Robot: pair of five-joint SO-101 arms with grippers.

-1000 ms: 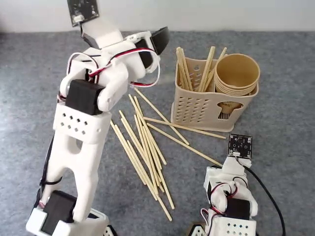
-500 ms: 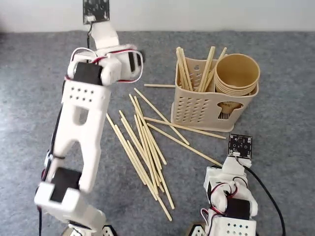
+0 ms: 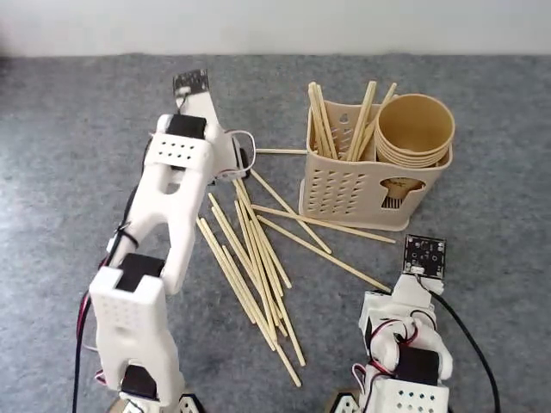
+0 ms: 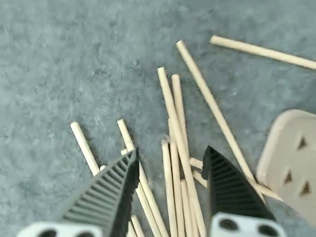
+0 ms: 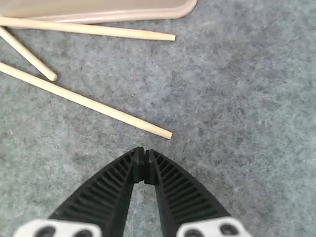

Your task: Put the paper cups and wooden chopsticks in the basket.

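Left gripper: jaws partly open, holding nothing, hanging over the far ends of the loose chopsticks.
Right gripper: jaws pressed together, empty, above the grey mat near a chopstick tip.
Loose chopsticks: scattered on the mat between the arms, just beside the basket.
Basket: upright, holding stacked paper cups and several standing chopsticks.

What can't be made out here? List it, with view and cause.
- High view: how many nested tan paper cups stand in the beige perforated plastic basket; only rims show, the wall hides the rest.
- High view: far ends of loose wooden chopsticks, covered by the white left arm.
- Left wrist view: whether the open left gripper touches the chopsticks; blurred.
- Right wrist view: the basket, cut off by the frame edge.
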